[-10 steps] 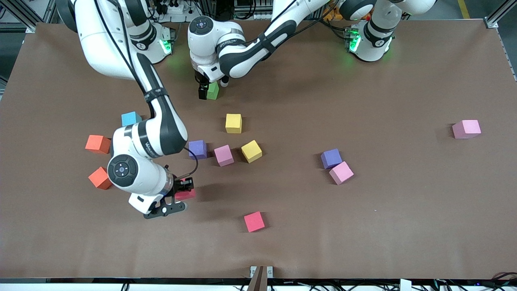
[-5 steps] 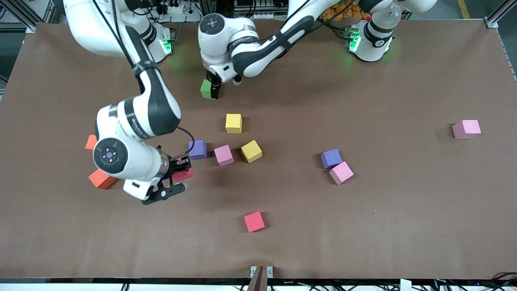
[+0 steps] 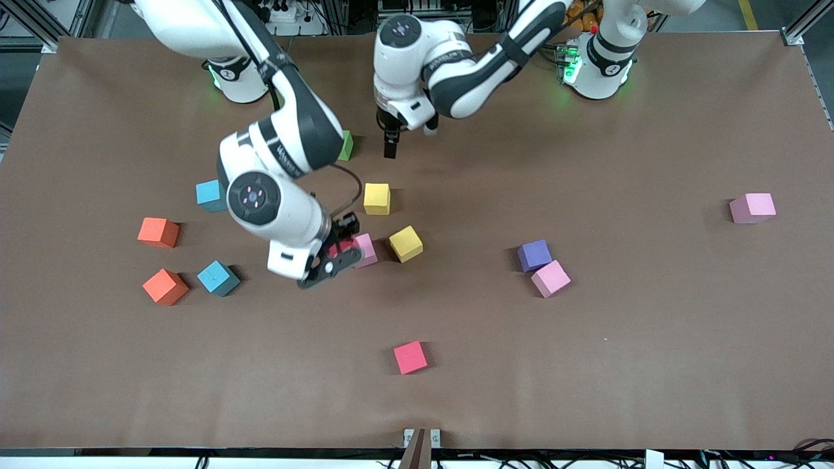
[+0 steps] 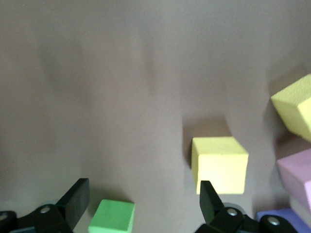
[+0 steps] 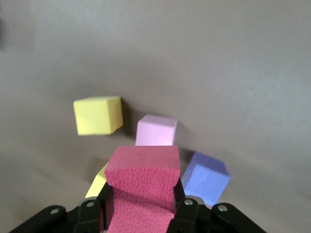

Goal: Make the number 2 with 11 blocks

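Right gripper clamps red block above crowded blocks.

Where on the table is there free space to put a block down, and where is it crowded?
Bare brown table lies between the purple-pink pair and the lone pink cube, and around the red cube. It is crowded under the right gripper, by the yellow cubes.

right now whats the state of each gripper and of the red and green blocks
left gripper: open, empty, above the table beside the green block
right gripper: shut on the red block, in the air
red block: held, lifted
green block: resting on the table, released
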Tool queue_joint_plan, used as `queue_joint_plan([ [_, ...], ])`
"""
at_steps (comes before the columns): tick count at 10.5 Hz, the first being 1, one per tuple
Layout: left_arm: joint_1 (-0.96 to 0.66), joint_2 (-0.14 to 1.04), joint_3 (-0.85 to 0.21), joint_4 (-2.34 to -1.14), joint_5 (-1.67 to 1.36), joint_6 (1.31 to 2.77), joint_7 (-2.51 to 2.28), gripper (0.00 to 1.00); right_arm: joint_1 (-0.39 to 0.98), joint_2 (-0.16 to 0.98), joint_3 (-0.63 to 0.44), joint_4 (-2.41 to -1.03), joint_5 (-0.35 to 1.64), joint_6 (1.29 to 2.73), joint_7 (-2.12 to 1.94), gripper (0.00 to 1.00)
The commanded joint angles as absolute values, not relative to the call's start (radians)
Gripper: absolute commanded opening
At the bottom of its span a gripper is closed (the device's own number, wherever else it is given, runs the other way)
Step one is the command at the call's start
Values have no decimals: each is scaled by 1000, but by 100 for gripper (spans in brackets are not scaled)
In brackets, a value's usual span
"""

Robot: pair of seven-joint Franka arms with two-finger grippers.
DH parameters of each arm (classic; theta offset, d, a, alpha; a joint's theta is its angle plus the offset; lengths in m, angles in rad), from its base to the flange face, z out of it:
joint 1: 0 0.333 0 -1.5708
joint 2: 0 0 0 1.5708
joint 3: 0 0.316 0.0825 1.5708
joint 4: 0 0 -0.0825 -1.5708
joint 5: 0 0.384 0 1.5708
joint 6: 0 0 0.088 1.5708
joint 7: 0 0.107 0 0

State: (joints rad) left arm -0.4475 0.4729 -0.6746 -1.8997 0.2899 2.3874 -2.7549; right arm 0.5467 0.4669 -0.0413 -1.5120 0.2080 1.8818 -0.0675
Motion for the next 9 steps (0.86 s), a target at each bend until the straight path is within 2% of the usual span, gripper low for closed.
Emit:
queue_joint_plan([
  [1, -312, 387, -765, -2035, 334, 2459, -2840, 100, 534, 299, 33, -1747, 186, 1928, -87, 0],
  [4, -180, 388, -818, -2094, 334, 2502, -2729, 100, 525, 201, 194, -1903, 63, 1962, -121, 0],
  [7, -146, 411, -798, -2092, 333, 2508, -2621, 100, 525, 150, 294, -1998, 19, 1989, -265, 0],
  [9, -146, 436, -759, -2076, 333, 2517, -2560, 100, 523, 114, 324, -2075, 3, 2023, -365, 0],
])
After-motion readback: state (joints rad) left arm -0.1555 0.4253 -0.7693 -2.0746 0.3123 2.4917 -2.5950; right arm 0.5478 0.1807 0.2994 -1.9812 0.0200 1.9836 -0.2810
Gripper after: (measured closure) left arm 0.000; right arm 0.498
